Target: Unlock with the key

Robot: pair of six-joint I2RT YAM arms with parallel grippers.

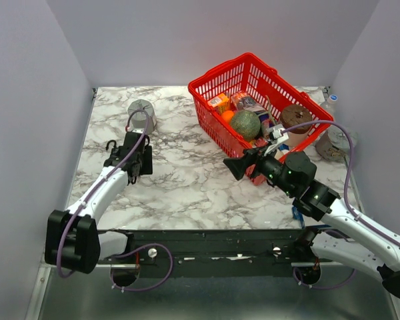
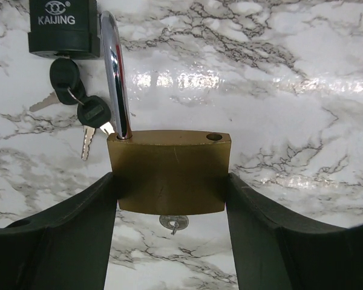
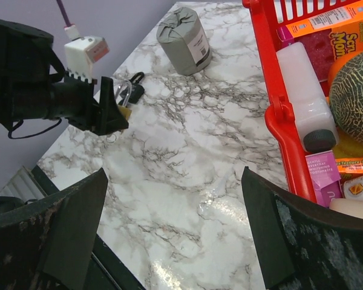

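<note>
My left gripper is shut on the brass padlock, a finger on each side of its body, low over the marble table. The padlock's silver shackle has one leg in the body, and the other hole is empty. A key with a black head lies just left of the shackle, ringed to a second one below the black padlock. My right gripper is open and empty above the table's middle. The left gripper also shows in the right wrist view.
A red basket with groceries stands at the back right, close to my right gripper. A grey wrapped roll stands beyond my left gripper. A jar stands at the right edge.
</note>
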